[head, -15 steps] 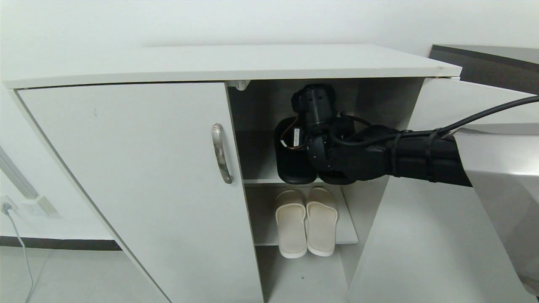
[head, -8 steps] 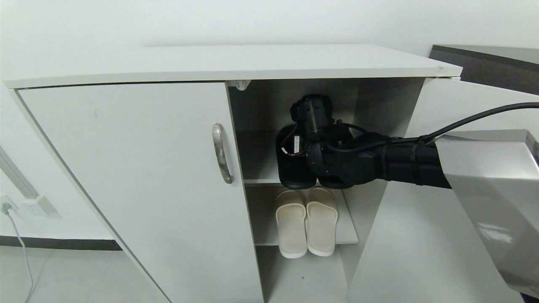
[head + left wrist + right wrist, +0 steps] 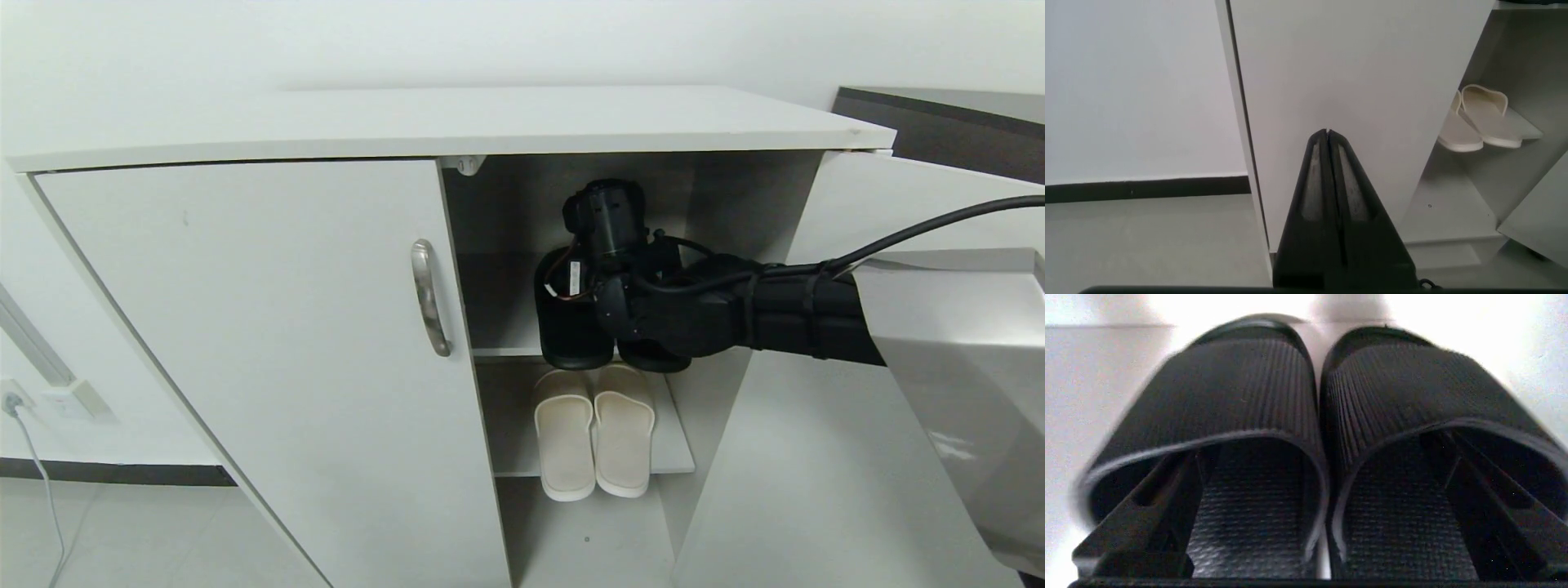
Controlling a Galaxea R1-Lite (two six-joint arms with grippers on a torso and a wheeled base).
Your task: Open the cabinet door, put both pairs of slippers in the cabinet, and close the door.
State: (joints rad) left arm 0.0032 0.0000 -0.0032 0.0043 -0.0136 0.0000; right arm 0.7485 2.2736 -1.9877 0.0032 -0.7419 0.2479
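Observation:
A pair of black slippers (image 3: 571, 327) (image 3: 1323, 441) lies side by side on the upper shelf of the white cabinet (image 3: 457, 122), heels slightly over the shelf's front edge. My right arm (image 3: 735, 314) comes into the open right half from the right. My right gripper (image 3: 1319, 478) is open, one finger under each slipper's strap, spread toward the outer sides. A pair of white slippers (image 3: 594, 429) (image 3: 1482, 118) rests on the shelf below. My left gripper (image 3: 1327, 139) is shut on nothing, low in front of the closed left door (image 3: 1339, 73).
The right door (image 3: 816, 457) stands swung open beside my right arm. The left door (image 3: 269, 351) carries a metal handle (image 3: 429, 298). A wall socket with a cable (image 3: 16, 404) is at the far left near the floor.
My right arm dropped a little inside the cabinet, and the black slippers came lower with it, their heels now reaching the shelf's front edge. The white slippers stayed put.

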